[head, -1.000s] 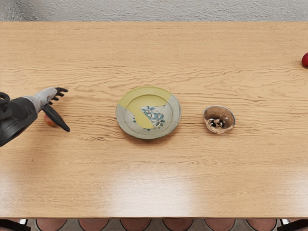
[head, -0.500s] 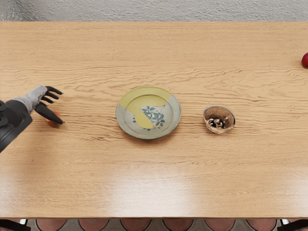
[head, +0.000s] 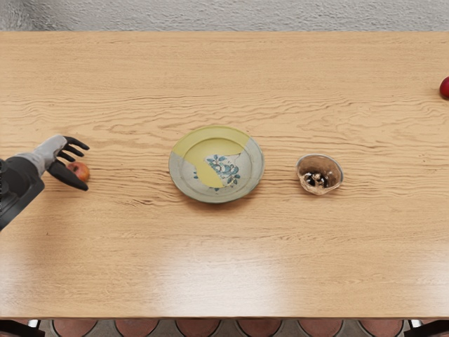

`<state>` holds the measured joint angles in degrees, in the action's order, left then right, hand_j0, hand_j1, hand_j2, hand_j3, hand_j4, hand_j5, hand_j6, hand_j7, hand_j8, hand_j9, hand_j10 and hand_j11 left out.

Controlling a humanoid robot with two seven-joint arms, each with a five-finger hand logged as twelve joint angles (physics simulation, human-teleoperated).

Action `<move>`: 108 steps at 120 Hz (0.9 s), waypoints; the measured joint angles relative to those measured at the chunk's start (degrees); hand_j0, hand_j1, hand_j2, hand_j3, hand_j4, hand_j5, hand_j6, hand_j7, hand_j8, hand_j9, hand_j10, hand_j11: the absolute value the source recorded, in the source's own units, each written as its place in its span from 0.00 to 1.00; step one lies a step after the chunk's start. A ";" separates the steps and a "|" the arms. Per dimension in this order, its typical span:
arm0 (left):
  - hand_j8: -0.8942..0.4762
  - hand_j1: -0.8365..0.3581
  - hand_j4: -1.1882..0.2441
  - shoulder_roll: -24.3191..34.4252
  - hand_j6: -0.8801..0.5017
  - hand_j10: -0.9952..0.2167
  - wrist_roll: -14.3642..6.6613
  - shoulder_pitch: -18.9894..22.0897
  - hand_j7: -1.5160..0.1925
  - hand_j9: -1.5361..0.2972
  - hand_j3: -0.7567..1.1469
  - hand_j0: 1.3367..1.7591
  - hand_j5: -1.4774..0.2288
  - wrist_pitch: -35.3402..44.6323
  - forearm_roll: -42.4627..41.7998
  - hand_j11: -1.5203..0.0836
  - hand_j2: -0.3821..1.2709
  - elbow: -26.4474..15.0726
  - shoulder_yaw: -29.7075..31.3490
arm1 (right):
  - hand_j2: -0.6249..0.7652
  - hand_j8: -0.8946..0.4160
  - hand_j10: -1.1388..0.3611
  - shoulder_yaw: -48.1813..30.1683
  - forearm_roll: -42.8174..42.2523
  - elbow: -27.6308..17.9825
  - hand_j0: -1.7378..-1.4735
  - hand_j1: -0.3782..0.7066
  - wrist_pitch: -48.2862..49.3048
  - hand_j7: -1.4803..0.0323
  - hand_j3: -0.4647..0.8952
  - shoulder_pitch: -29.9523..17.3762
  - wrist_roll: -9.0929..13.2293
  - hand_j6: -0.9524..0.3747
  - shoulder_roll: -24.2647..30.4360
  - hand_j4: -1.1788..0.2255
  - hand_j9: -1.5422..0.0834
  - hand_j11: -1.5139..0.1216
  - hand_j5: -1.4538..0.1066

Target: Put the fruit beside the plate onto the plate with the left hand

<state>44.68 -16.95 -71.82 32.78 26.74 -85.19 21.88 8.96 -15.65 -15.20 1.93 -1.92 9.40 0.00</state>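
Sitting at the left edge of the frame, my left robot hand [head: 60, 156] is spread open and grips nothing. Its thumb lies below and its other fingers above the small reddish fruit [head: 80, 170], which rests on the desk [head: 224, 267] at my fingertips. I cannot tell whether I touch it. To grasp well, I judge that I should bring the palm closer until the fruit is centred, then curl evenly so it cannot roll away. The plate [head: 188, 146] lies well apart to the right, mid-frame, so the lift must clear its rim. Further right are a small bowl [head: 319, 157] and a second red fruit [head: 445, 87] at the edge, both best left alone.
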 joint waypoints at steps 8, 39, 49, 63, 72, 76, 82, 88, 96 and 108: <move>0.36 0.60 0.55 -0.10 0.35 0.49 -0.16 0.01 0.59 0.56 0.40 0.76 0.56 0.01 0.13 0.63 0.28 0.12 0.01 | 0.45 0.67 0.75 0.00 0.00 0.00 0.30 0.05 0.00 0.96 0.34 0.01 0.00 0.70 0.00 0.83 0.93 0.91 0.91; 0.33 0.51 0.49 -0.47 0.29 0.43 -1.42 0.80 0.52 0.50 0.40 0.76 0.50 0.01 0.80 0.56 0.29 0.54 -0.06 | 0.45 0.67 0.75 0.00 0.00 0.00 0.30 0.05 0.00 0.96 0.34 0.02 0.00 0.70 0.00 0.83 0.93 0.91 0.91; 0.30 0.49 0.47 -0.48 0.27 0.40 -1.58 0.81 0.50 0.48 0.40 0.76 0.48 0.02 0.87 0.54 0.30 0.70 -0.07 | 0.45 0.67 0.75 0.00 0.00 0.00 0.30 0.05 0.00 0.96 0.34 0.01 0.00 0.70 0.00 0.83 0.93 0.91 0.91; 0.31 0.47 0.44 -0.56 0.27 0.37 -1.82 0.81 0.47 0.44 0.40 0.76 0.45 0.00 0.96 0.50 0.34 0.82 -0.09 | 0.45 0.67 0.75 0.00 0.00 0.00 0.30 0.05 0.00 0.96 0.34 0.01 0.00 0.70 0.00 0.83 0.93 0.91 0.91; 0.30 0.47 0.43 -0.56 0.27 0.35 -2.00 0.81 0.45 0.43 0.40 0.76 0.43 -0.02 0.97 0.48 0.36 1.04 -0.10 | 0.45 0.67 0.75 0.00 0.00 0.00 0.30 0.05 0.00 0.96 0.34 0.02 0.00 0.70 0.00 0.83 0.93 0.91 0.91; 0.30 0.47 0.43 -0.56 0.26 0.35 -2.05 0.81 0.45 0.42 0.40 0.76 0.43 -0.04 0.95 0.48 0.37 1.15 -0.11 | 0.45 0.67 0.75 0.00 0.00 0.00 0.30 0.05 0.00 0.96 0.34 0.03 0.00 0.70 0.00 0.83 0.93 0.91 0.91; 0.29 0.47 0.43 -0.56 0.26 0.35 -2.11 0.80 0.44 0.42 0.40 0.76 0.42 -0.07 0.90 0.47 0.38 1.25 -0.15 | 0.45 0.67 0.75 0.00 0.00 0.00 0.30 0.05 0.00 0.96 0.34 0.01 0.00 0.70 0.00 0.83 0.93 0.91 0.91; 0.29 0.47 0.42 -0.56 0.26 0.34 -2.15 0.73 0.44 0.42 0.40 0.76 0.42 -0.08 0.85 0.47 0.40 1.32 -0.21 | 0.45 0.67 0.75 0.00 0.00 0.00 0.30 0.05 0.00 0.96 0.34 0.01 0.00 0.70 0.00 0.83 0.93 0.91 0.91; 0.28 0.47 0.42 -0.48 0.25 0.34 -2.19 0.71 0.43 0.42 0.40 0.76 0.41 -0.08 0.80 0.46 0.41 1.37 -0.37 | 0.45 0.67 0.75 0.00 0.00 0.00 0.30 0.05 0.00 0.96 0.34 0.01 0.00 0.70 0.00 0.83 0.93 0.91 0.91; 0.27 0.47 0.42 -0.45 0.24 0.33 -2.18 0.63 0.43 0.41 0.40 0.76 0.41 -0.06 0.77 0.46 0.43 1.41 -0.56 | 0.45 0.67 0.75 0.00 0.00 0.00 0.30 0.05 0.00 0.96 0.34 0.02 0.00 0.70 0.00 0.83 0.93 0.91 0.91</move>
<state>44.23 -19.12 -71.19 32.72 27.51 -83.78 21.32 8.96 -15.65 -15.20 1.93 -1.90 9.40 0.00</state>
